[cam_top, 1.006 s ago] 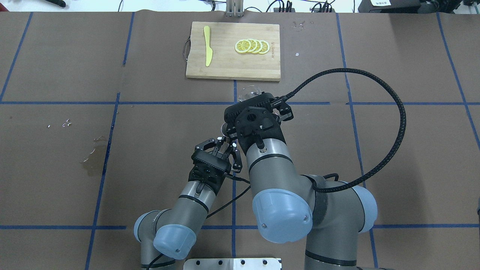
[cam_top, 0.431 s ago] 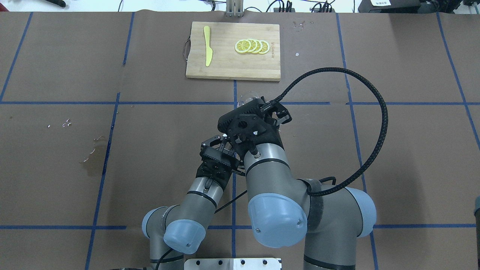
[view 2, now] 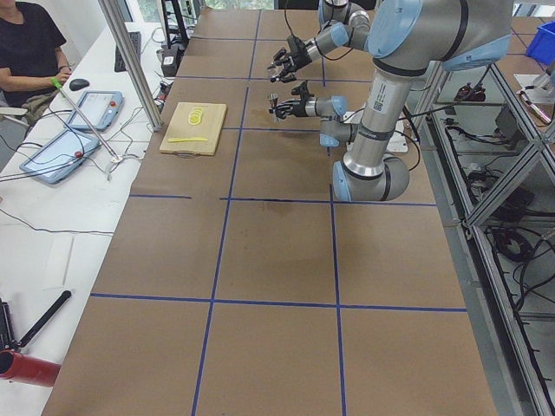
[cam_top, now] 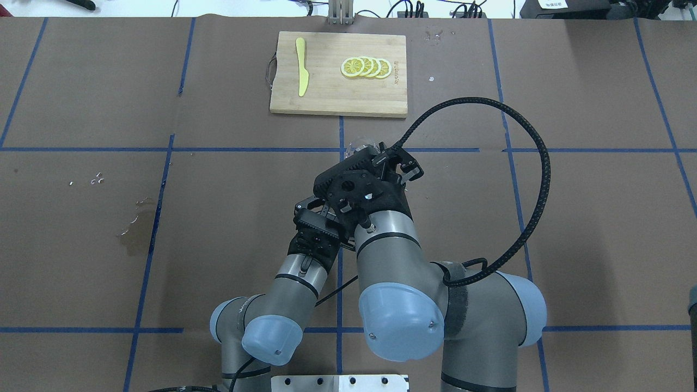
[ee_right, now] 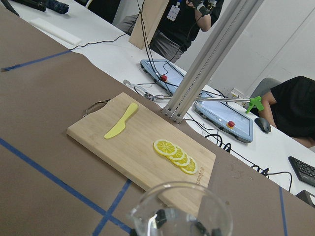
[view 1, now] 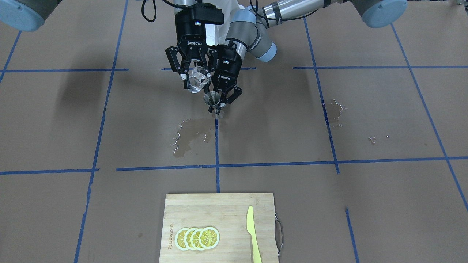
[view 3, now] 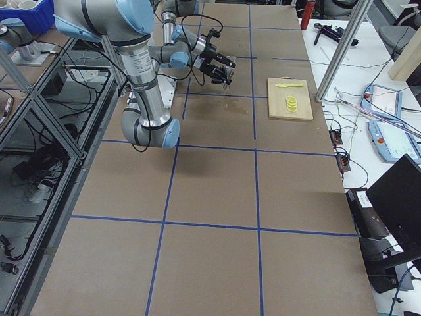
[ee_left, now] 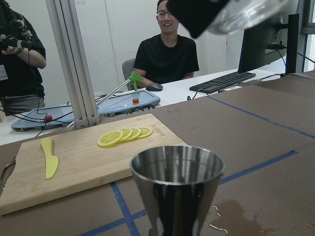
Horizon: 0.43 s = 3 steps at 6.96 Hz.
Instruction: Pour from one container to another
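Observation:
My right gripper (view 1: 196, 82) is shut on the clear glass cup (view 1: 199, 77) and holds it tipped in the air. Its rim fills the bottom of the right wrist view (ee_right: 180, 210). Just below and beside the cup is the grey metal jigger (view 1: 212, 98), upright and off the table, with my left gripper (view 1: 219, 101) shut on its waist. In the left wrist view the jigger's open mouth (ee_left: 177, 166) is close in front and the cup (ee_left: 246, 14) hangs above it at the upper right. From overhead, the right wrist hides most of both; only a bit of the cup (cam_top: 361, 144) shows.
A wooden cutting board (cam_top: 337, 103) with lemon slices (cam_top: 366, 67) and a yellow knife (cam_top: 301, 66) lies at the far side. Wet patches (view 1: 190, 137) mark the brown paper under the grippers, another (view 1: 334, 109) lies off to the side. People sit beyond the far edge (ee_left: 167, 49).
The left arm has moved forward and right, bringing the jigger in under the right wrist. The right wrist has turned and shifted slightly left, its cable loop swinging left.

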Motion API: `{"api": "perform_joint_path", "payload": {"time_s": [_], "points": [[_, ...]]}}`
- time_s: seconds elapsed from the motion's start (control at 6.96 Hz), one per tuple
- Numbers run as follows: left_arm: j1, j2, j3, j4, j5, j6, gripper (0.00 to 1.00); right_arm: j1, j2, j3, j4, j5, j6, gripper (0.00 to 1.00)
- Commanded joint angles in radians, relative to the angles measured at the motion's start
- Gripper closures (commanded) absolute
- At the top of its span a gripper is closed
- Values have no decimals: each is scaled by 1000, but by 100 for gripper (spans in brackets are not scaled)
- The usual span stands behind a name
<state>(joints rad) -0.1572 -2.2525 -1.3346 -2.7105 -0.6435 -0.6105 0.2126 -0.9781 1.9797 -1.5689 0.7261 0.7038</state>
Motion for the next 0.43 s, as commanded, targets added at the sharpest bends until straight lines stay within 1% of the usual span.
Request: {"api": "perform_joint_path", "payload": {"time_s": [0.0, 0.29], "points": [[-2, -6, -1, -3, -5, 0, 100, 1, -2, 4, -16, -2, -74, 82], [-2, -7, -5, -5, -7, -2, 100, 1, -5, 5, -17, -4, -150, 82]]}}
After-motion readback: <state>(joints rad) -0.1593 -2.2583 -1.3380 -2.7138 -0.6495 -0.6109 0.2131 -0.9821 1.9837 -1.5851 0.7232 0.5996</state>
